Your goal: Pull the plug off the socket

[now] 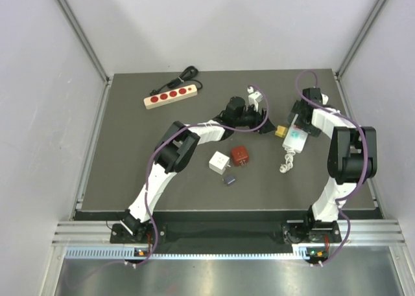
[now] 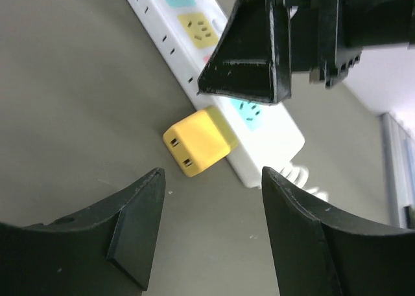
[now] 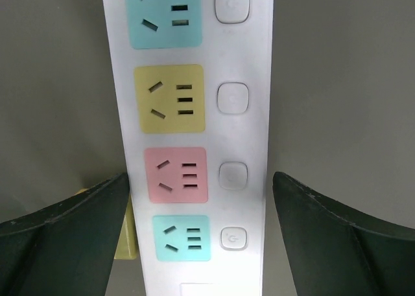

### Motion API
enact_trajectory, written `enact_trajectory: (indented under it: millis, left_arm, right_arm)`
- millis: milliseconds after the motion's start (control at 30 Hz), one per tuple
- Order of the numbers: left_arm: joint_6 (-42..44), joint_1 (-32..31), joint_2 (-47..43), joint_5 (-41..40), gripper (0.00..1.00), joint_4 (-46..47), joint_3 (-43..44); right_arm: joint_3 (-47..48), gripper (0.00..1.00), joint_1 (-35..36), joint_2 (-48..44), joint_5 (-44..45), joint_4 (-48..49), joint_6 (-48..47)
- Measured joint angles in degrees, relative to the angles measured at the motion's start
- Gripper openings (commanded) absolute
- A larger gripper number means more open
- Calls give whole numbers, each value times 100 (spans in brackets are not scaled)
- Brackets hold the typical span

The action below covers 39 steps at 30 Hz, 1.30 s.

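Now, yellow plug (image 2: 198, 142): it is still plugged in, just ahead of the left gripper's fingertips. Its slotted face is turned toward them and its far side rests against the edge of the white power strip (image 3: 249, 134). It sits in a socket on the strip's side.
Left gripper (image 2: 212, 176): the fingers are spread apart and grasp nothing. It hangs low just behind the plug, a stance that suits a plug still to be pulled.
Right gripper (image 3: 200, 176): the fingers stand wide, astride the strip with one along each long edge, and clasp nothing that shows. Whether the tips touch the edges cannot be told.
Reason for the straddle: most likely to pin the strip so it does not drag along with the plug.
Sockets (image 3: 175, 173): all four beneath the right gripper are empty, in order teal, yellow, pink and teal.
Task standing: judged not done, since the plug is still in the side of the strip.
Risk: small. A nudge from either finger could shift the strip with the plug in it.
Bystanders: a white adapter (image 1: 219, 161), a red adapter (image 1: 240, 155) and a wooden strip (image 1: 170, 96) lie well apart from both grippers and play no part.
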Motion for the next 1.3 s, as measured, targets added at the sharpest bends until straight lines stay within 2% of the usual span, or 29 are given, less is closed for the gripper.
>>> enact_trajectory:
  millis: [267,500,567,600,667,700,767,800,867,900,1000,1300]
  left_arm:
    - [942,17,-2,74,66,-490,15]
    - [1054,24,-2,107,66,-619,17]
    - [1032,24,-2,168,66,-669,33]
    - [1016,24,-2,214,66,-708,61]
    - [970,24,-2,284,66,-748,116]
    - [942,22,-2,321,66,-769,153]
    - [909,24,-2,389,66,-787,214]
    - [883,24,-2,415,66,-791,249]
    - [802,24,0,496,66,-800,310]
    - [763,24,4,551,66,-820,361]
    - [603,37,131,704,66,-846,632]
    - [-767,177,833,1189,67,-236,988]
  right_arm:
    - [11,89,-33,98,-61,26,-28]
    - [160,84,-35,297,-59,11,-103]
    - [160,80,-35,315,-57,20,-109]
    - [160,73,-35,315,-59,20,-111]
    - [160,66,-37,317,-57,24,-125]
    - [160,57,-37,317,-59,28,-127]
    - [151,51,-37,317,-61,48,-131]
    - [144,43,-37,317,-61,59,-131]
    - [131,34,-39,317,-66,90,-142]
    - [103,23,-44,310,-70,133,-149]
    - [-13,0,-61,256,-109,299,-181]
    - [-662,0,-256,-114,-581,1187,-319]
